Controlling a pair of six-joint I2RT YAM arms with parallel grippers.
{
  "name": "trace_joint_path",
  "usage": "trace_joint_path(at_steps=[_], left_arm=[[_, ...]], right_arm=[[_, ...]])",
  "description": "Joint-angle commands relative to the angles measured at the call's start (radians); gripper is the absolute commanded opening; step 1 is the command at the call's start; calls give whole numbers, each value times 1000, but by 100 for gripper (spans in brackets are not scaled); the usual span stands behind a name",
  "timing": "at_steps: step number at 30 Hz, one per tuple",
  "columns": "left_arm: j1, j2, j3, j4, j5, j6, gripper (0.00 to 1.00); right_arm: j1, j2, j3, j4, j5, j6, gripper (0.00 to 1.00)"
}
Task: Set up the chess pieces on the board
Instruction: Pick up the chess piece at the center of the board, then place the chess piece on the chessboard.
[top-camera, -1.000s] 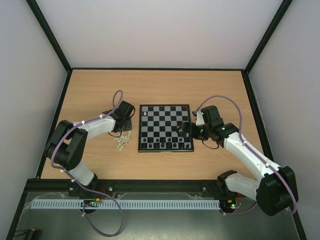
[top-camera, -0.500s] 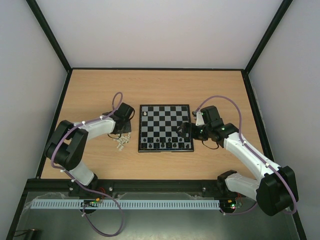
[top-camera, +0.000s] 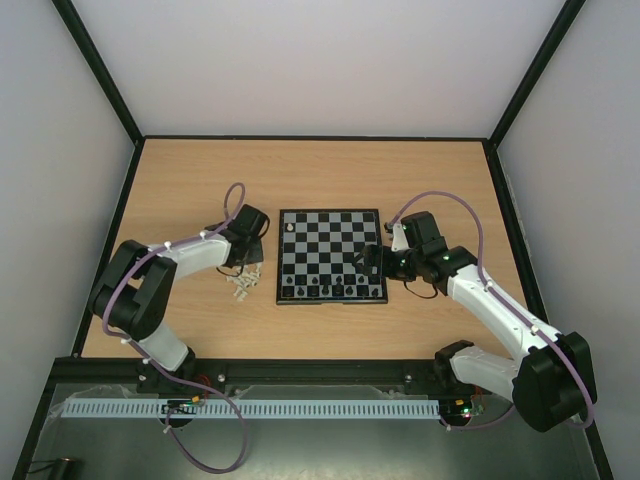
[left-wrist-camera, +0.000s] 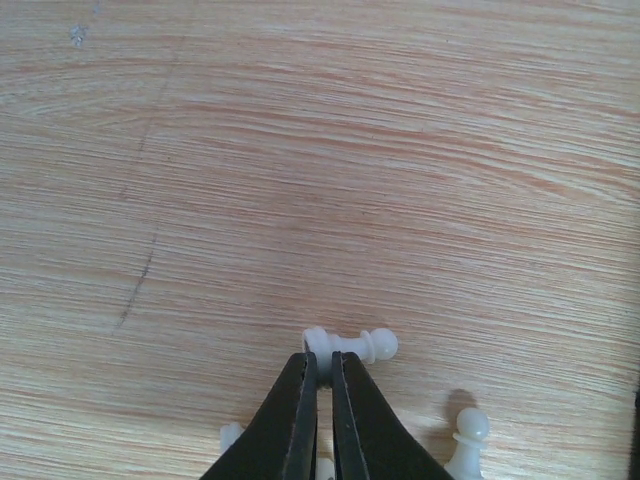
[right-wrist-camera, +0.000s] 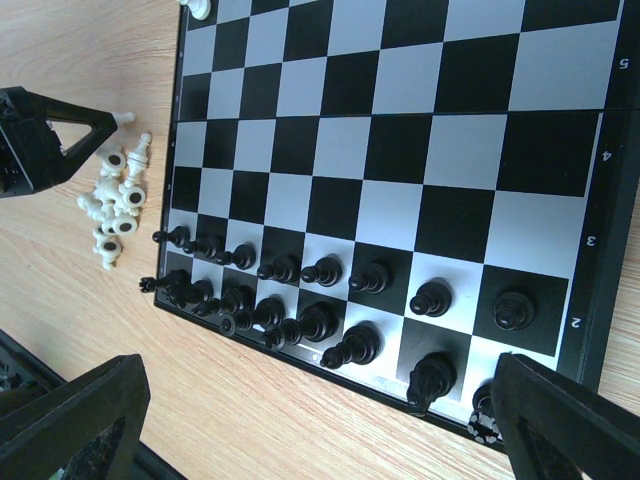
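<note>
From above I cannot name the tiny chess pieces (top-camera: 241, 287); my left fingers (left-wrist-camera: 285, 430) partly cover one white piece (left-wrist-camera: 230, 434).

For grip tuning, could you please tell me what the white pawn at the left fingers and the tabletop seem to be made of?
The white pawn looks like smooth moulded plastic, uniform soft sheen; the tabletop looks like wood or laminate, matte with streaky grain.

On the board (top-camera: 322, 244), black chess pieces (top-camera: 330, 289) fill the near rows.
</note>
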Motion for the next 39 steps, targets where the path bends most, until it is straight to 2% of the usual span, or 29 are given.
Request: trace_joint_path(at_steps=[1, 16, 24, 27, 34, 39], left_arm=[[11, 3, -3, -9, -1, -5, 2], [65, -117, -26, 32, 88, 7, 3], [108, -260, -29, 66, 314, 26, 2], [110, -304, -27, 90, 431, 19, 2], [110, -375, -44, 158, 665, -8, 2], [108, -402, -98, 267, 847, -53, 2]], right_arm=[[9, -2, -12, -25, -10, -14, 95], [9, 6, -8, -26, -5, -14, 95], [10, 22, 32, -21, -66, -2, 97], [11, 33, 50, 5, -114, 17, 89], [81, 134, 177, 76, -190, 80, 58], [145, 264, 321, 98, -215, 90, 50]])
